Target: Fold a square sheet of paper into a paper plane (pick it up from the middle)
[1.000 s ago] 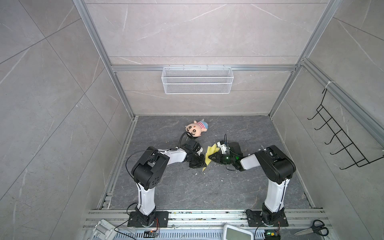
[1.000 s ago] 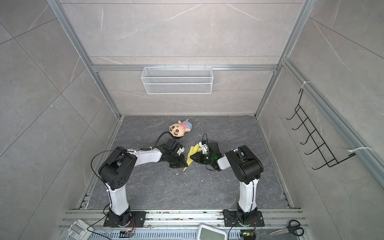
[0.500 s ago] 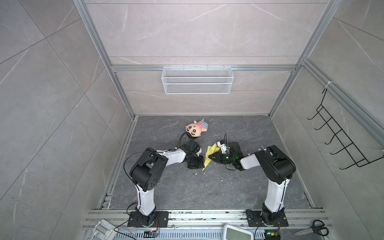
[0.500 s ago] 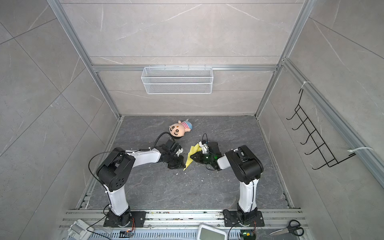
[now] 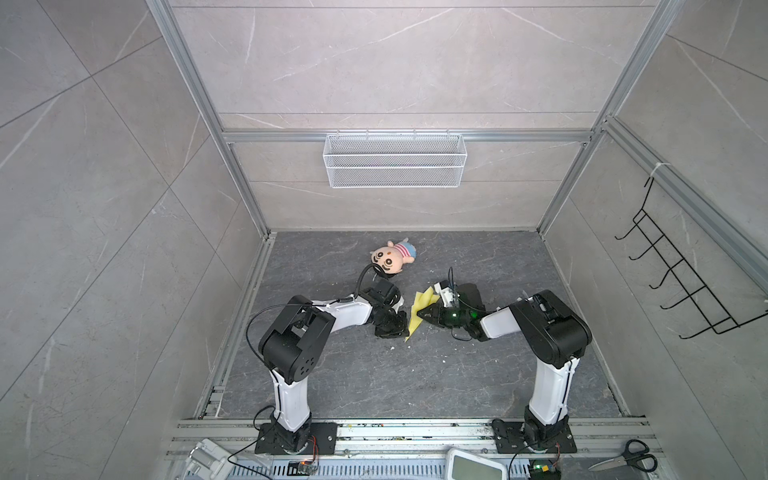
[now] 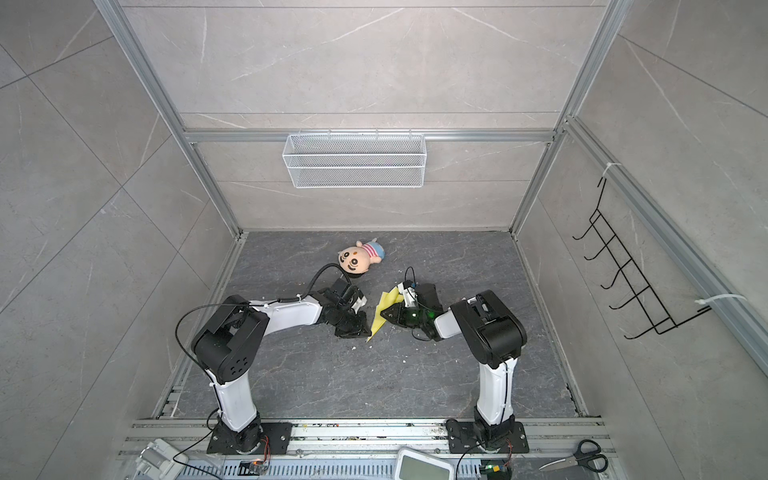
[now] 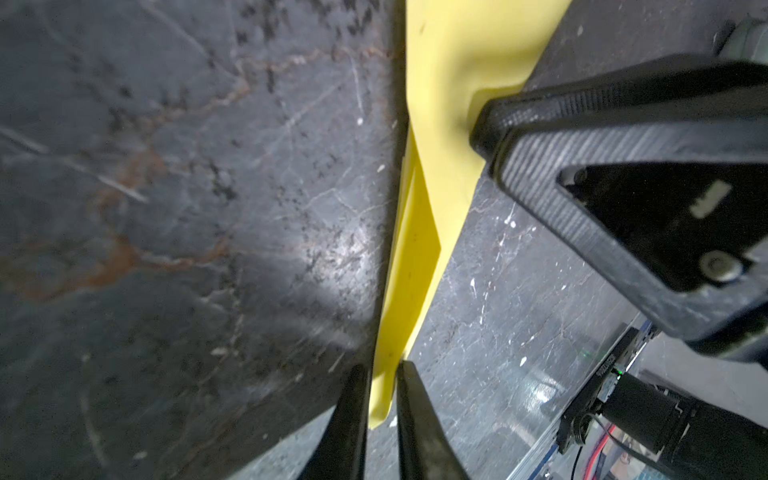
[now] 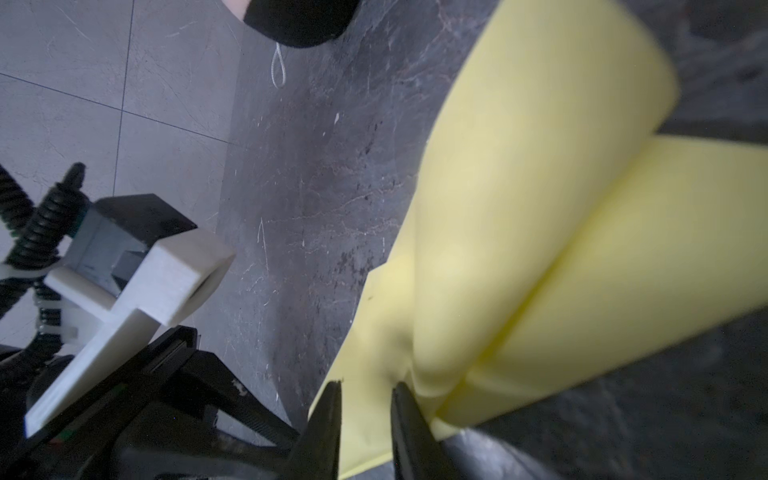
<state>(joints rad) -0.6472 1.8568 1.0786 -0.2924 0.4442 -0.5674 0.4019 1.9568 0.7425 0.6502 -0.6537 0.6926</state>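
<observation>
Over the dark table (image 5: 415,374) the paper plane (image 5: 424,297) lies between both arms with its long axis running front to back, pinched mid-body by the right gripper (image 8: 365,386), while the left gripper (image 7: 382,370) straddles its near, slim tip, jaws narrow, perhaps not clamping.

I see a plush doll (image 5: 392,258) lying face-up. A white wire basket (image 5: 395,166) hangs high behind it, and scissors (image 5: 623,458) lie well forward and right of it.
</observation>
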